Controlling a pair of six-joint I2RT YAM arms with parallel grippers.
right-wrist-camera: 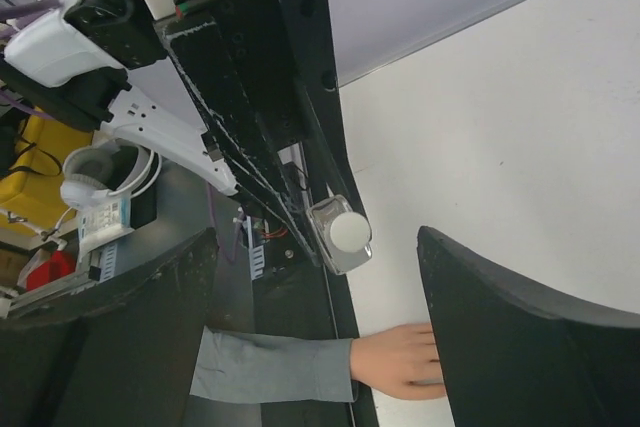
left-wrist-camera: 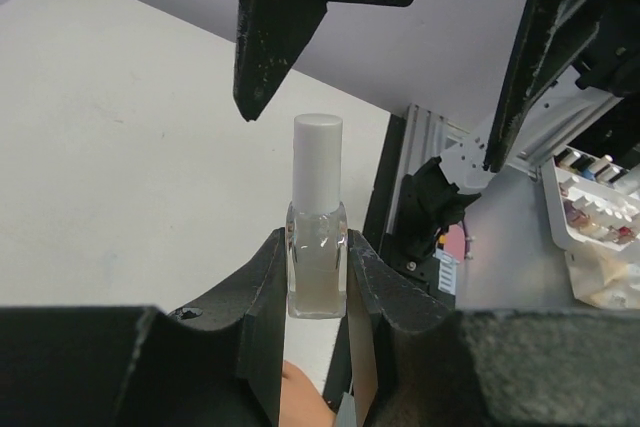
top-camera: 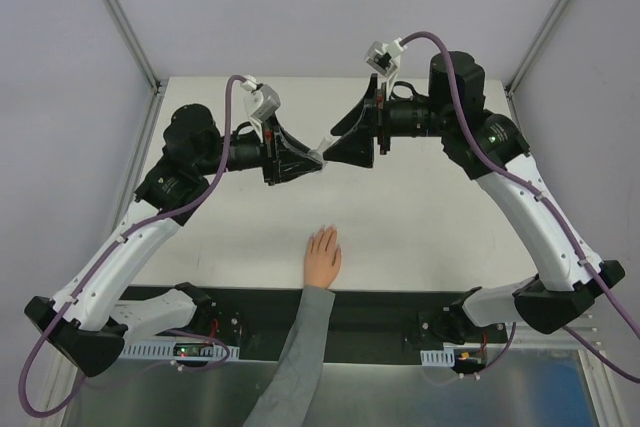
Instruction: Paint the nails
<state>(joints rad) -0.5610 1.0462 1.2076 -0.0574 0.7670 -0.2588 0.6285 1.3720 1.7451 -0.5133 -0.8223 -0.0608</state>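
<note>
**White cap (left-wrist-camera: 318, 152) facing spread right jaws, bottle (left-wrist-camera: 318, 247) clamped on the left**

Your left gripper (left-wrist-camera: 318, 287) is closed on a small clear bottle. Its two black fingers press the sides of the body and hold it upright in the left wrist view, with the white cap standing free above them. From above, you see that gripper (top-camera: 318, 160) held over the middle of the pale table (top-camera: 420, 217), well above its surface, with the bottle (top-camera: 321, 155) at its very tip.

Your right gripper (top-camera: 335, 144) faces it nose to nose. Its jaws stand wide apart. In the left wrist view its two dark fingers (left-wrist-camera: 265, 37) come down on either side of the cap, and neither touches it. Their tips reach about level with the cap's top. In the right wrist view the round cap end (right-wrist-camera: 350, 230) points straight at the camera, between and beyond that gripper's own fingers (right-wrist-camera: 520, 327), with the left gripper's fingers (right-wrist-camera: 290, 137) running up behind the bottle.

Look for the nails (top-camera: 325, 231) near the front edge of the table, well apart from both grippers. They sit on the fingertips of a pale pinkish hand (top-camera: 323, 255) that lies flat with palm down and fingers together, pointing away from the arm bases. A grey sleeve (top-camera: 300, 347) covers the wrist. At this size you cannot make out the nails themselves, painted or bare. The right wrist camera also catches the hand (right-wrist-camera: 400, 362) and sleeve (right-wrist-camera: 270, 367) low in its view.
</note>
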